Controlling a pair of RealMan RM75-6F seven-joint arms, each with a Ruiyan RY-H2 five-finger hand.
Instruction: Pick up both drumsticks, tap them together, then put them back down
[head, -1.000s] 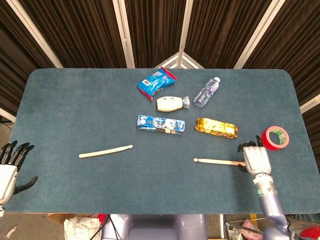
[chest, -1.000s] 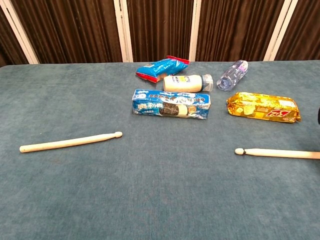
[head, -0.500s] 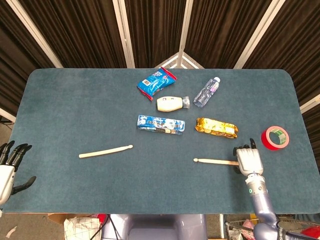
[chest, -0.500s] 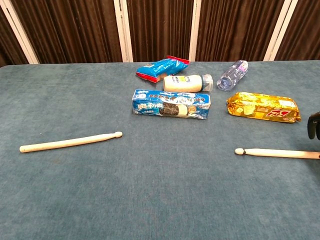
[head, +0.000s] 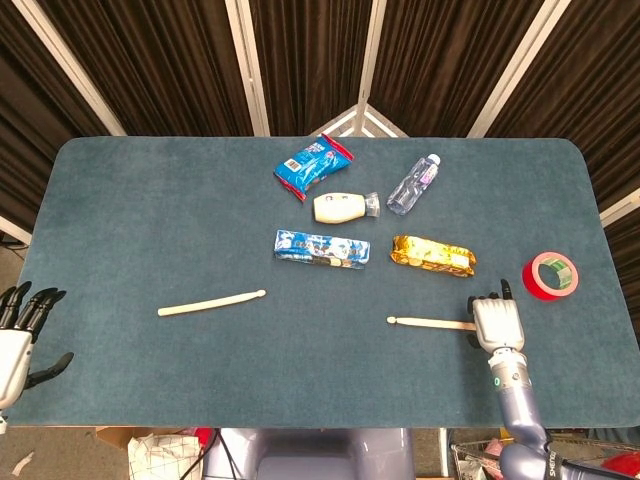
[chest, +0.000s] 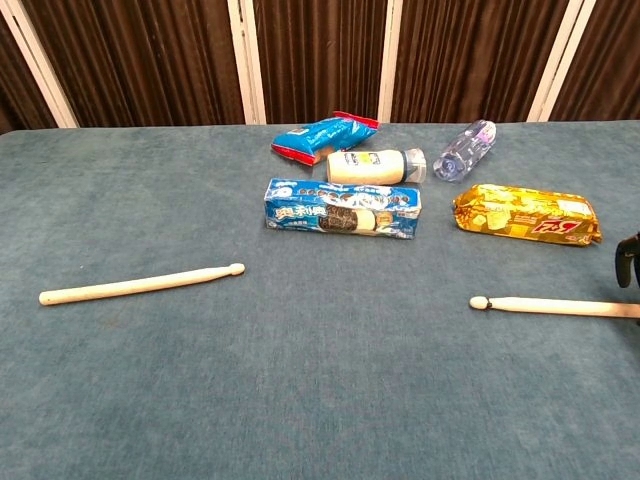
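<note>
The right robot hand (head: 497, 322) sits over the butt end of the right drumstick (head: 430, 322), which lies flat on the desk (head: 150, 200); whether its fingers clasp it is unclear. The left robot hand (head: 18, 335), fingers spread, holds nothing, well apart from the left drumstick (head: 211, 302).

Pale drumsticks (head: 211, 303); teal table (head: 150, 220); possibly gold packet (head: 432, 255).

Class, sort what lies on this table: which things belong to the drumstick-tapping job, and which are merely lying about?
Belong to the job:
left drumstick
right drumstick
right hand, over that stick's butt end
left hand, over the table's left edge

Just lying about:
blue snack bag
white bottle
clear water bottle
blue biscuit pack
gold packet
red tape roll
</note>
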